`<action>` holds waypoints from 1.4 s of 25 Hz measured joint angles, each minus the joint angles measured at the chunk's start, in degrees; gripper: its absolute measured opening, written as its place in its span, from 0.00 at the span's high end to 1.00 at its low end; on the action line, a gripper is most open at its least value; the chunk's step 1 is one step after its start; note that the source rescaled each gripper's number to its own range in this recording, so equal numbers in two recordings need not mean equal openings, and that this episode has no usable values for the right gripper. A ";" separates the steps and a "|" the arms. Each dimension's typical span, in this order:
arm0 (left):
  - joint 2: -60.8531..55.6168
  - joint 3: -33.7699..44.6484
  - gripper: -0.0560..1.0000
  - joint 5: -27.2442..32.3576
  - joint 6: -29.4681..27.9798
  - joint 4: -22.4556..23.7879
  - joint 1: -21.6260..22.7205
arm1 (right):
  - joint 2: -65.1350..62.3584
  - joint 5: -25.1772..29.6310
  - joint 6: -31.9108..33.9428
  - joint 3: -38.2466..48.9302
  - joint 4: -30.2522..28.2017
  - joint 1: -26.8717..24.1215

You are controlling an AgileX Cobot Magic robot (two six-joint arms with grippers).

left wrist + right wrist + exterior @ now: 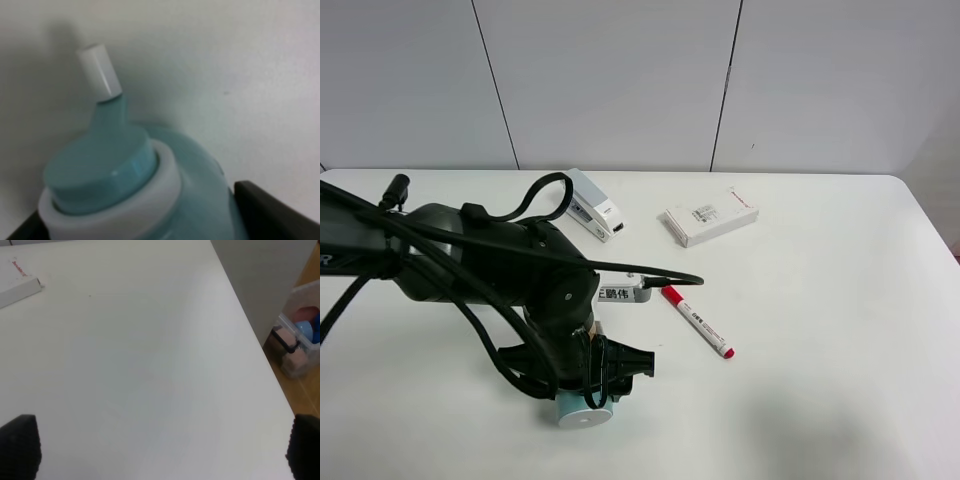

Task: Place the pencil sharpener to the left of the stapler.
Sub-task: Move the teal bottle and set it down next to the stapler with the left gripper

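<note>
The teal pencil sharpener (582, 411) lies near the table's front edge, left of centre, its white round base showing. In the left wrist view the pencil sharpener (125, 180) fills the frame, its white-tipped narrow neck pointing away. My left gripper (592, 392) reaches down over it, a dark finger (272, 210) pressed against each side, shut on the body. The white and grey stapler (592, 206) rests further back, well apart from the sharpener. My right gripper (160, 450) stands open over bare table and does not show in the exterior view.
A red-capped marker (698, 321) lies right of the left arm, beside a small grey labelled piece (623, 292). A flat white box (710, 216) sits at the back, right of the stapler. Off the table's right edge stands a clear bin (300, 340).
</note>
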 joint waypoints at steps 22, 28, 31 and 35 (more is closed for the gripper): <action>-4.01 -10.51 0.91 7.81 5.80 8.22 7.88 | 0.00 0.00 0.00 0.00 0.00 0.00; -3.85 -20.04 0.91 9.53 14.64 9.30 15.46 | 0.00 0.00 0.00 0.00 0.00 0.00; -2.41 -22.48 0.91 10.96 18.75 9.53 19.43 | 0.00 0.00 0.00 0.00 0.00 0.00; 1.39 -24.56 0.91 11.57 22.86 9.68 24.29 | 0.00 0.00 0.00 0.00 0.00 0.00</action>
